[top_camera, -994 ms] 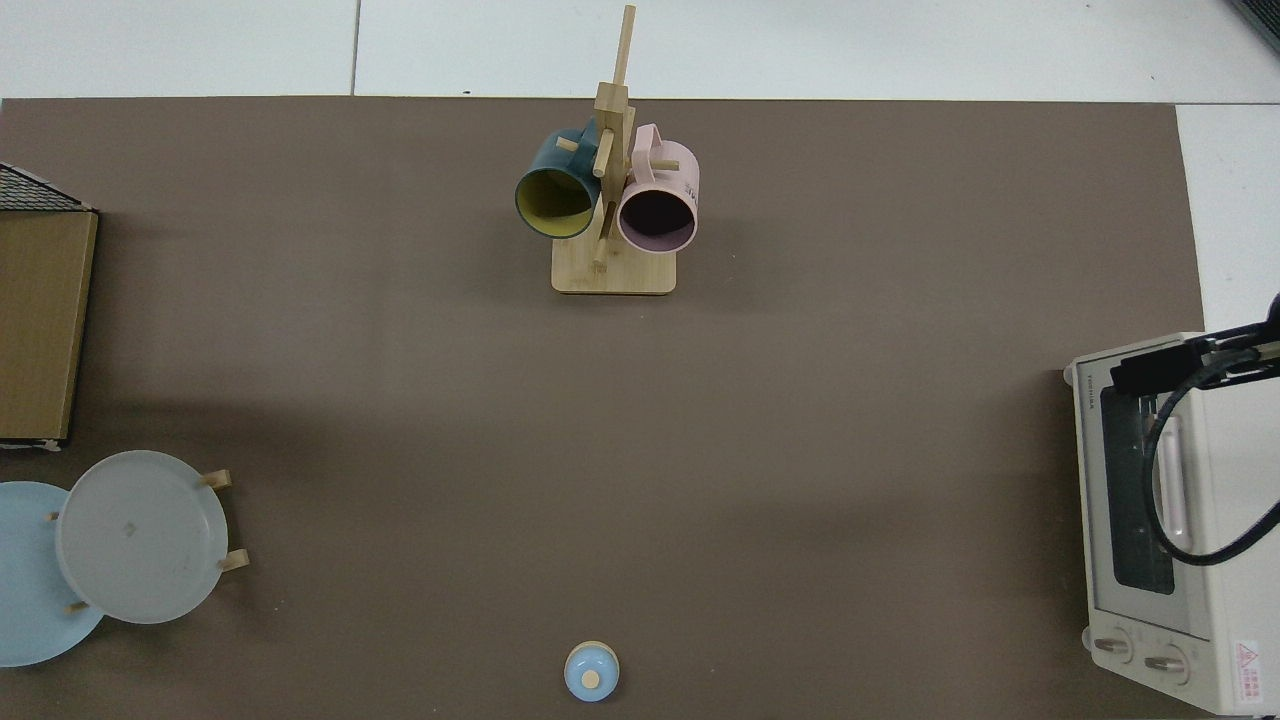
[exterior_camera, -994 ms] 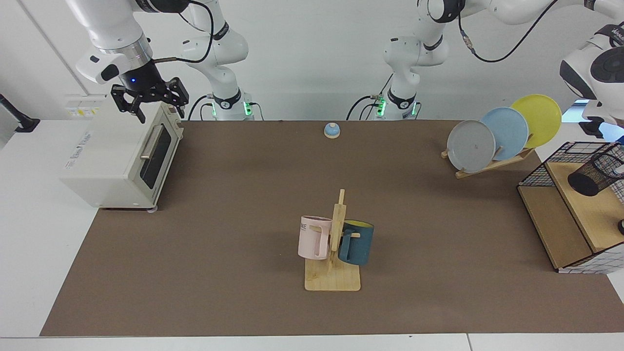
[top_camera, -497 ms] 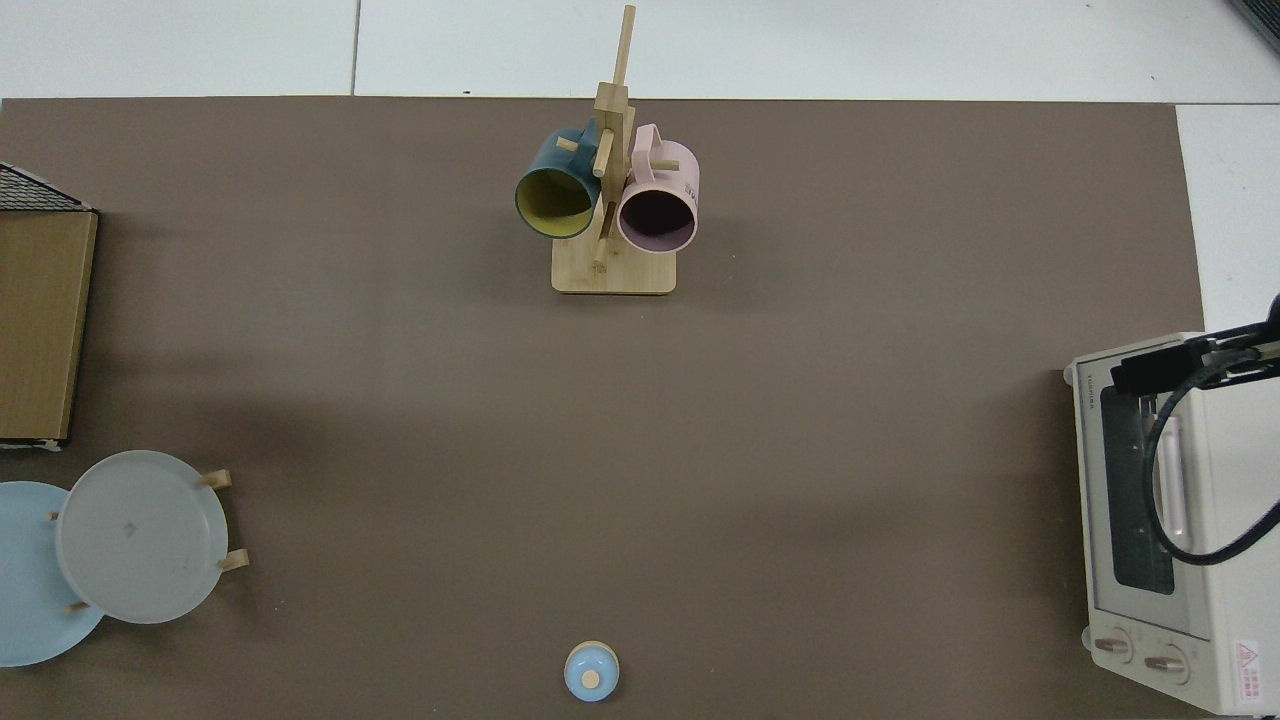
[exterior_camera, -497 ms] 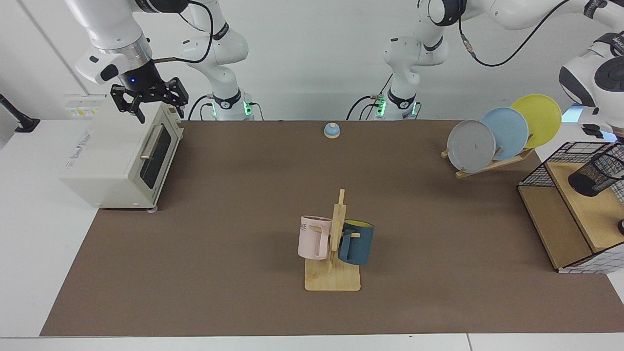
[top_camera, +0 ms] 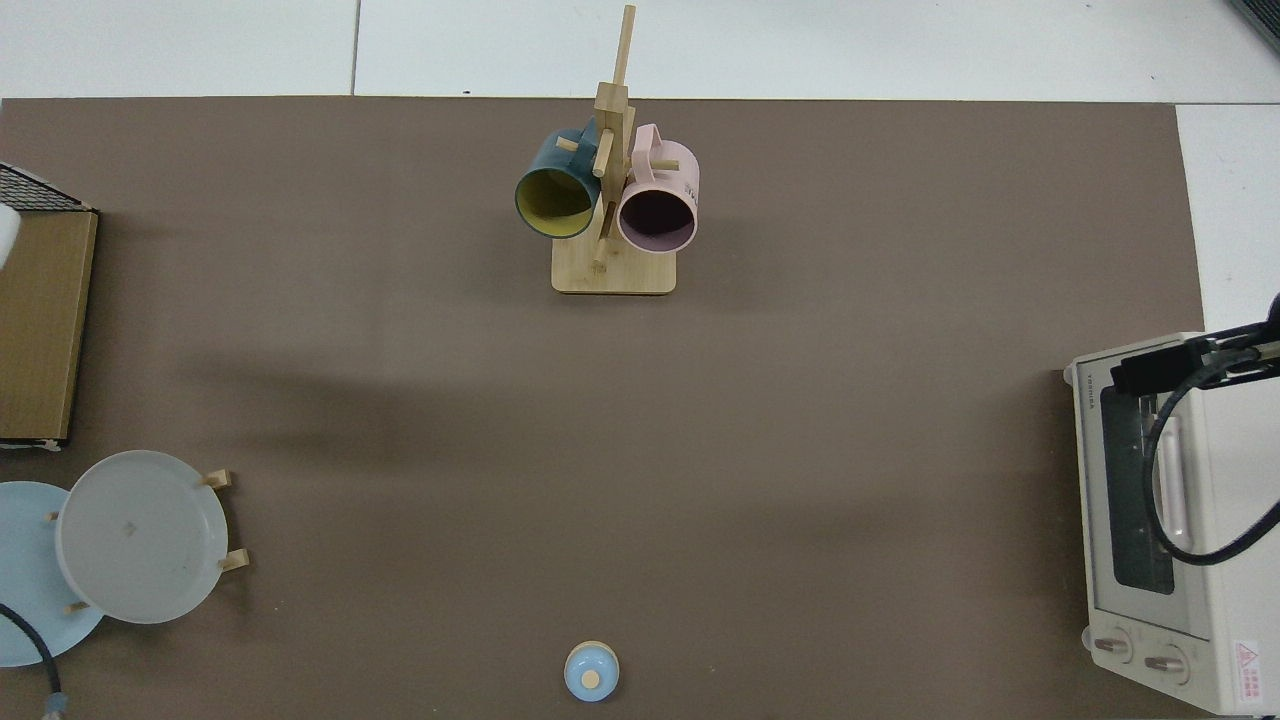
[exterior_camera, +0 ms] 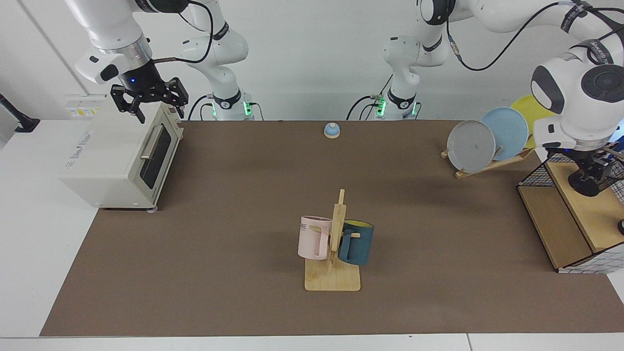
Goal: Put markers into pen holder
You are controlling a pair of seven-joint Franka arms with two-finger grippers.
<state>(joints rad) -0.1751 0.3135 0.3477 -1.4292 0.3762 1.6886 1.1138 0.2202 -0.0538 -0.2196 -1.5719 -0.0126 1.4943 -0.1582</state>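
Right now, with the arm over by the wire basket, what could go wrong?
The left gripper sits right at the pen holder on the wire basket's wooden shelf; the holder stands upright, so a nudge might tip it over. The arm's wrist hangs close to the plates, which it could clip. No marker is visible, so a drop might go unnoticed. The right gripper waits above the toaster oven.

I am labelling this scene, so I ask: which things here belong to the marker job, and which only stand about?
Job: pen holder; left pincer at it. No marker shows.

Standing about: wire basket, toaster oven, mug rack, pink mug, blue mug, plates, bell; right pincer, which waits open over the oven.
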